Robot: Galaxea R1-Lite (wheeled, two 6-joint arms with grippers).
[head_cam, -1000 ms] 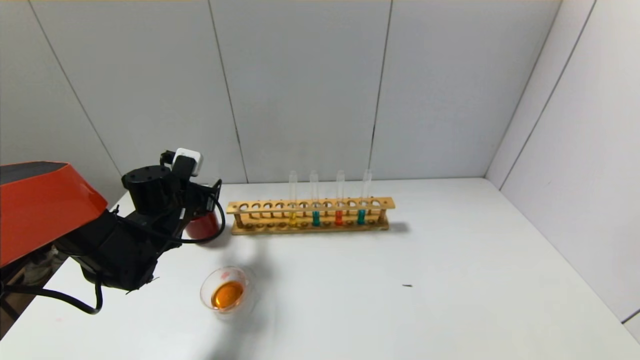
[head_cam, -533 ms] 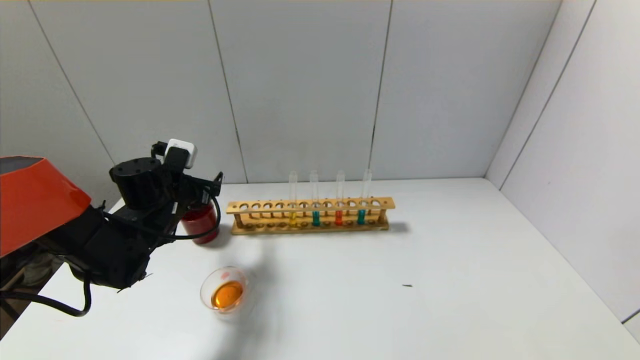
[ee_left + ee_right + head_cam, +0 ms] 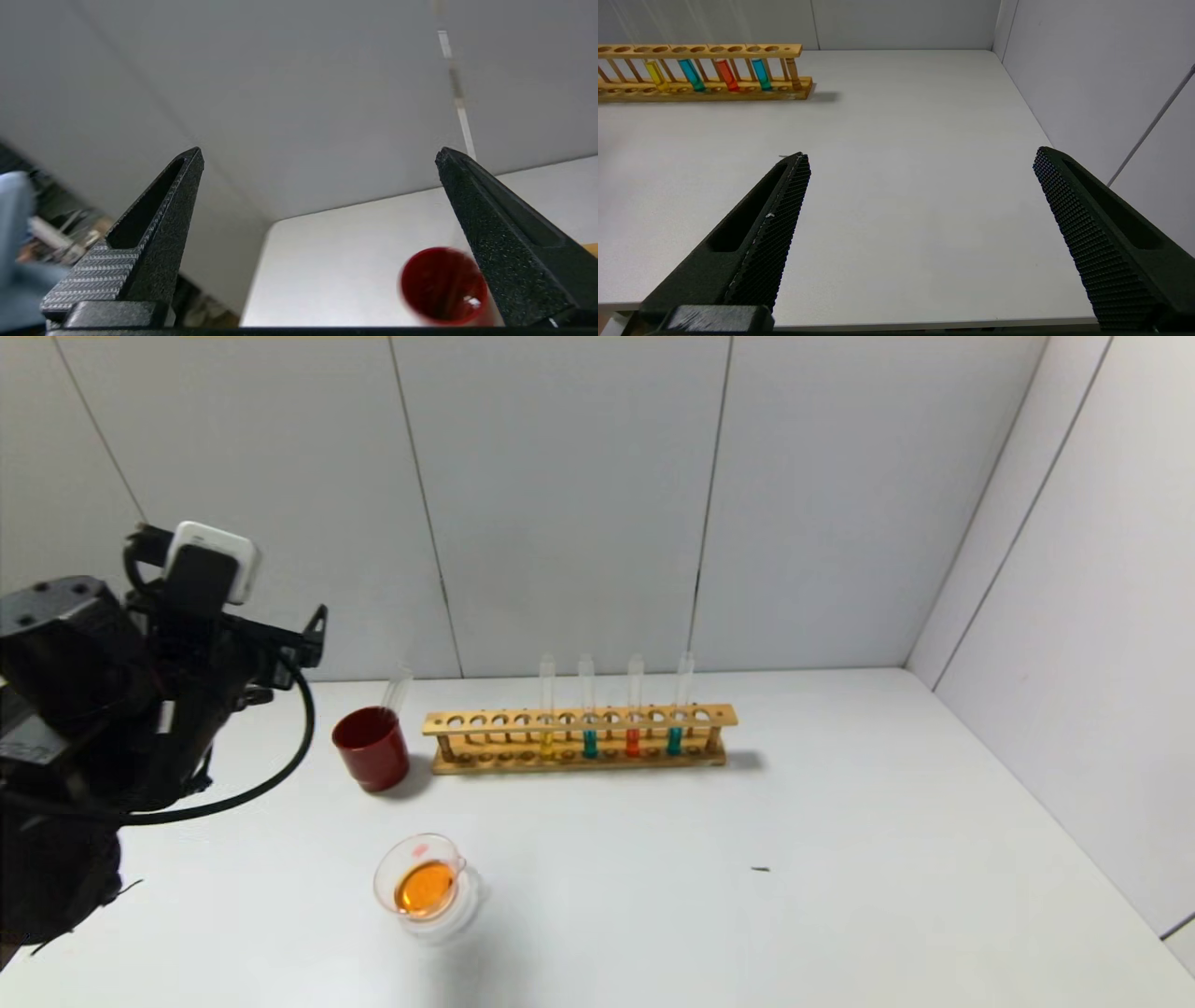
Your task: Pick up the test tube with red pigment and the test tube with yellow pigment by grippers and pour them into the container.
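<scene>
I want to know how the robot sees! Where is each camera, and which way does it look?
Head view: from the robot's head, down at the table, wooden rack, red cup and container; the left gripper shows raised.
Left wrist view: from the left arm, between its open jaws at the wall and red cup.
Right wrist view: from the right arm, between the right gripper and its open jaws across the table at the rack.
Head and right wrist views share the rack.
</scene>
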